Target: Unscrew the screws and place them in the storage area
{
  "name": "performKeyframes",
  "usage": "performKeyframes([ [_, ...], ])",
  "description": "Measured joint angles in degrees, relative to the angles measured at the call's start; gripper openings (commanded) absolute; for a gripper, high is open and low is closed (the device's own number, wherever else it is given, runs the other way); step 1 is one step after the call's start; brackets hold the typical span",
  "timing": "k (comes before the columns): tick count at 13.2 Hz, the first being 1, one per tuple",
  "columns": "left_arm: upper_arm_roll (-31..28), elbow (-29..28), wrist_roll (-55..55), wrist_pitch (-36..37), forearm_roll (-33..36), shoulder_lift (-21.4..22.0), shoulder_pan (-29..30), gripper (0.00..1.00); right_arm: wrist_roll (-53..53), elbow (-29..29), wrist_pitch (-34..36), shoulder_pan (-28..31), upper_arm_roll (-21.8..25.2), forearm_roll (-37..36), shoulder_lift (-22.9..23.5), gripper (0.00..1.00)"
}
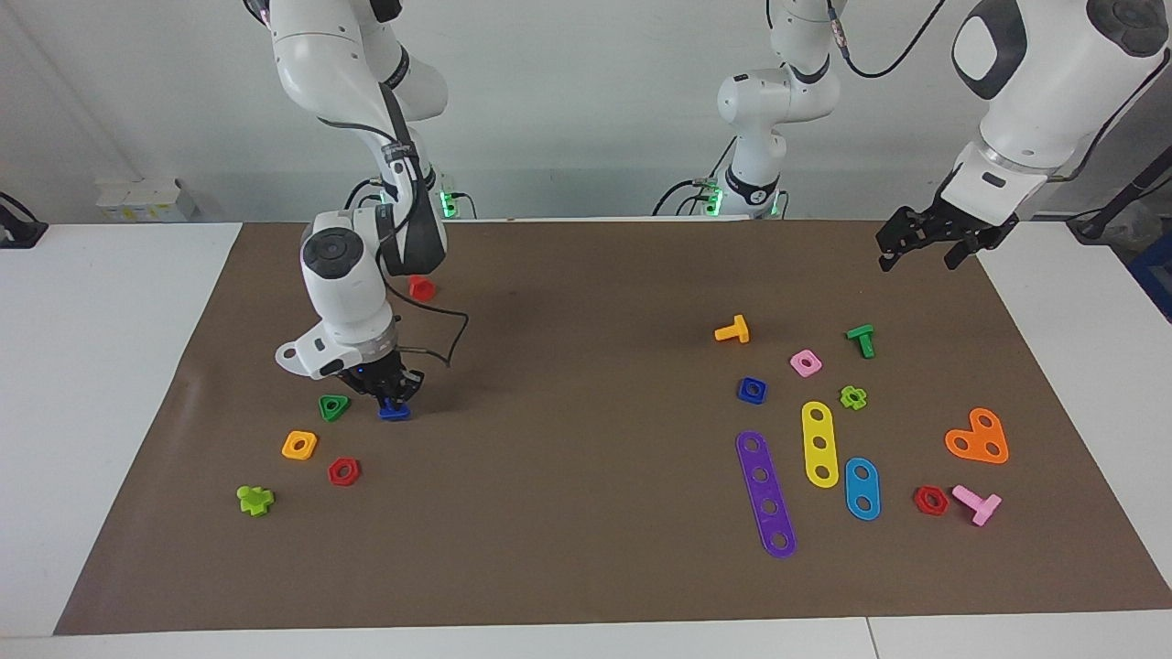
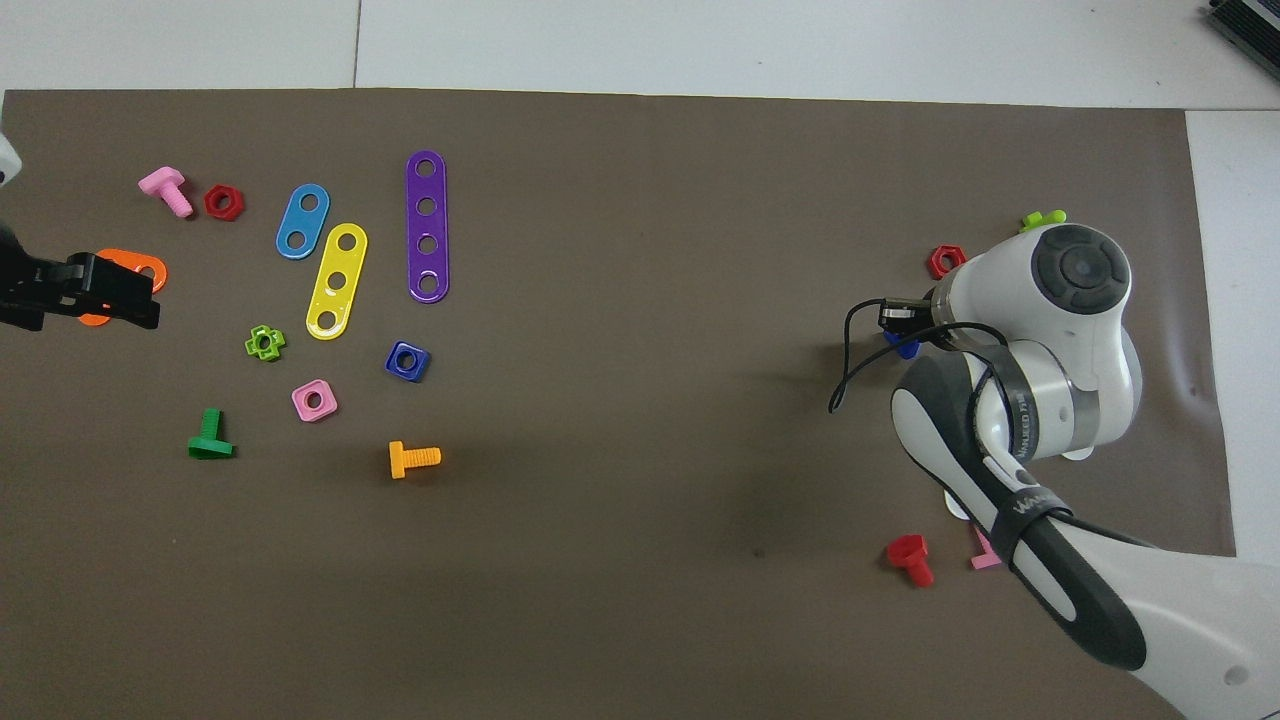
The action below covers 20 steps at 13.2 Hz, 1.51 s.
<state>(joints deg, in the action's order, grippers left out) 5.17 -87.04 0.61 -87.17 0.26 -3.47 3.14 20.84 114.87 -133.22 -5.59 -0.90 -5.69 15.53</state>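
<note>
The right tool (image 1: 392, 392) is down at the table (image 1: 586, 567), toward the right arm's end, directly above the dark-blue screw (image 1: 395, 412), fingers closed around its shaft. The screw's flat triangular head appears to rest on the mat, shaft upright, inside the storage area (image 1: 229, 403). Release calls for a straight lift. Just beside it: green triangular nut (image 1: 334, 406); nearby: orange nut (image 1: 299, 445), red nut (image 1: 343, 471). None obstructs. The left tool (image 1: 916, 240) waits, open, over the table edge at the left arm's end
</note>
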Motion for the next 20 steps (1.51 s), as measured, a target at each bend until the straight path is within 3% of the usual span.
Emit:
performKeyframes([
  [1, 0.0, -0.3, 0.1, 0.0, 0.0, 0.6, 0.0, 1.0, -0.3, 0.1, 0.0, 0.3, 0.0, 0.0, 0.0, 0.1],
  [4, -0.2, -0.5, 2.8, -1.0, 0.0, 1.8, 0.0, 1.0, -0.8, 0.2, 0.0, 1.0, 0.0, 0.0, 0.0, 0.9],
  [5, -0.4, -0.5, 3.5, -2.3, 0.0, 1.9, 0.1, 1.0, -0.8, 0.2, 0.0, 1.0, 0.0, 0.0, 0.0, 1.0],
  [9, -0.5, -0.5, 3.8, -3.6, -0.4, 1.9, 0.1, 1.0, -0.8, -1.6, -0.5, 1.6, 0.0, 0.0, -1.3, 1.0],
  [12, -0.5, -0.5, 3.8, -3.6, -0.5, 1.9, 0.1, 1.0, -0.9, -4.1, 2.7, 2.8, 0.0, 0.0, -5.7, 1.0],
  [17, -0.8, 1.6, 3.8, -1.9, -0.5, 1.5, 0.1, 1.0, -2.0, -15.3, 22.6, 3.1, 0.1, 0.1, -14.4, 1.0],
  [20, -0.8, 2.3, 3.8, -1.4, -0.5, 1.3, 0.1, 1.0, -4.8, -25.2, 35.1, 3.8, 0.2, 2.9, -15.2, 1.0],
])
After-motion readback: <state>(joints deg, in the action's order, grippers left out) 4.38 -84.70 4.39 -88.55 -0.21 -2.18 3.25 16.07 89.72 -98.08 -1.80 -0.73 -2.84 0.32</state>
